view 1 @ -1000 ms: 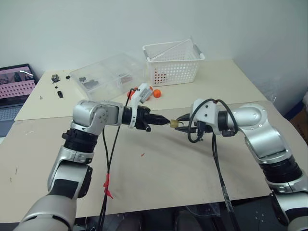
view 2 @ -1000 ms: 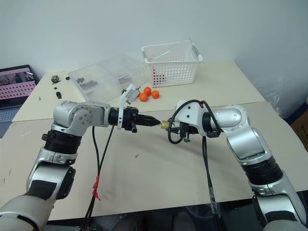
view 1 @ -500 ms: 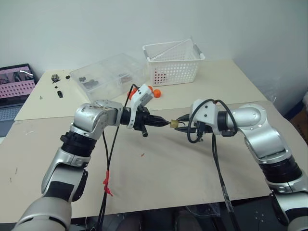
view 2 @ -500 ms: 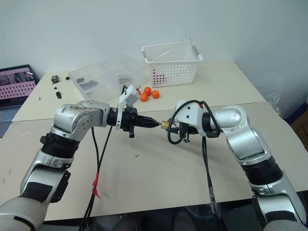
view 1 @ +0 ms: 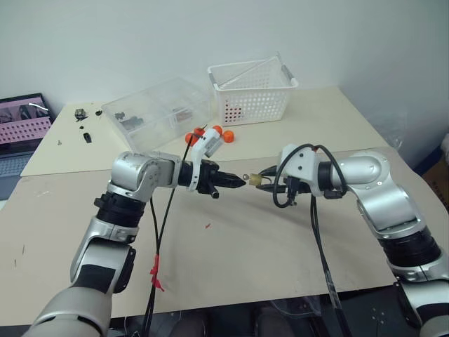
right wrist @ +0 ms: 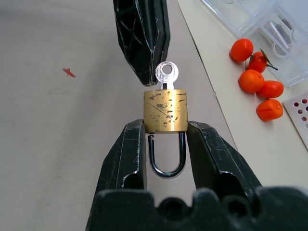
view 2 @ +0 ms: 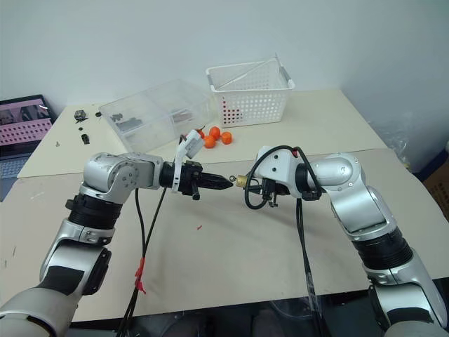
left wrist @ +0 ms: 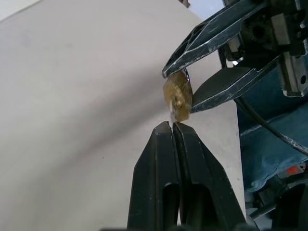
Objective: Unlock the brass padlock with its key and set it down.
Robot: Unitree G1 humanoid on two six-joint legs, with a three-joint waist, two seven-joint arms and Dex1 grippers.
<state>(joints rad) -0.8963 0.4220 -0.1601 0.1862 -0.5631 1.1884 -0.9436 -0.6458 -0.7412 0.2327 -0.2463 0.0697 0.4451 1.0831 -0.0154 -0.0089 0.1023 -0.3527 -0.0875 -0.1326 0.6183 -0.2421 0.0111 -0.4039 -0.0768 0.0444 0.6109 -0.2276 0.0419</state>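
Observation:
My right gripper [right wrist: 165,131] is shut on the brass padlock [right wrist: 165,111], pinching the golden body by its two sides above the table. The silver shackle [right wrist: 166,166] hangs back between the fingers, and only one of its legs meets the body. A small silver key [right wrist: 166,73] sticks out of the padlock's far end, its round head in full view. My left gripper [view 1: 243,182] points at it from the left, fingers shut, the tips right beside the key's head with nothing between them. Seen along the left fingers [left wrist: 161,144], the key is a thin sliver just past their tips.
A white basket [view 1: 252,91] and a clear plastic box [view 1: 158,112] stand at the back of the beige table [view 1: 231,260]. Orange fruits [right wrist: 260,91] lie in front of them. A laptop [view 1: 21,130] sits far left, small dark parts [view 1: 84,126] near it, and a red speck [view 1: 208,225] lies under the grippers.
My left gripper has rolled about its own axis, and its tips, which were at the padlock's end, now stand just off the key. The right gripper and padlock have stayed still.

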